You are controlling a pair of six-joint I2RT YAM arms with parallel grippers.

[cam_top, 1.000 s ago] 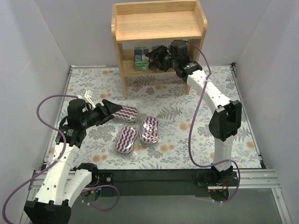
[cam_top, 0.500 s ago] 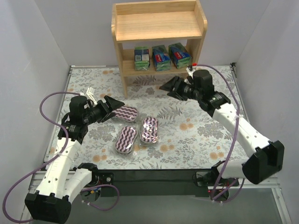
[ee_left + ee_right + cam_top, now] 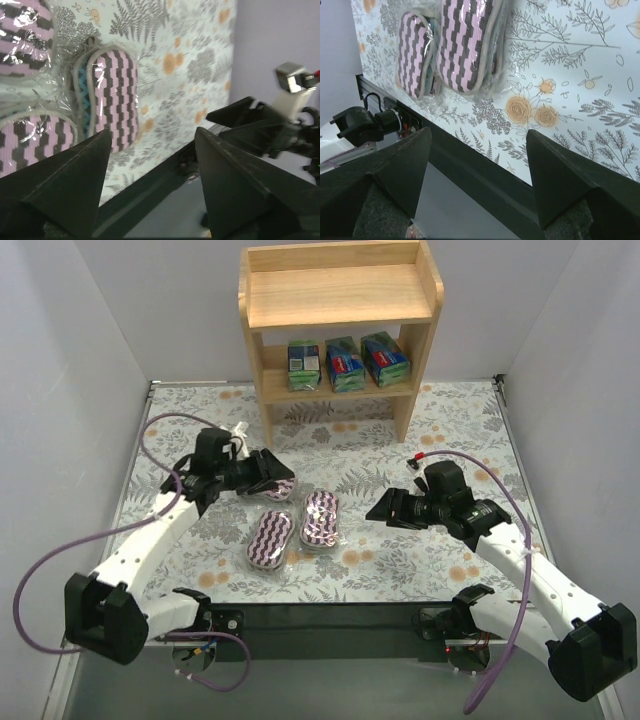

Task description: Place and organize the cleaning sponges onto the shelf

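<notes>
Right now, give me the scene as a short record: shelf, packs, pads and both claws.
Shelf: wooden, two tiers, at the far end of the table; top tier bare
Packs: three, printed, standing in a row on the lower tier
Pads: three, striped, in clear wrap, lying on the table
Left claw: open, holding nothing, by the rearmost pad
Right claw: open, holding nothing, right of the pads, pointing toward them
Left to do: pads not yet on the shelf
</notes>
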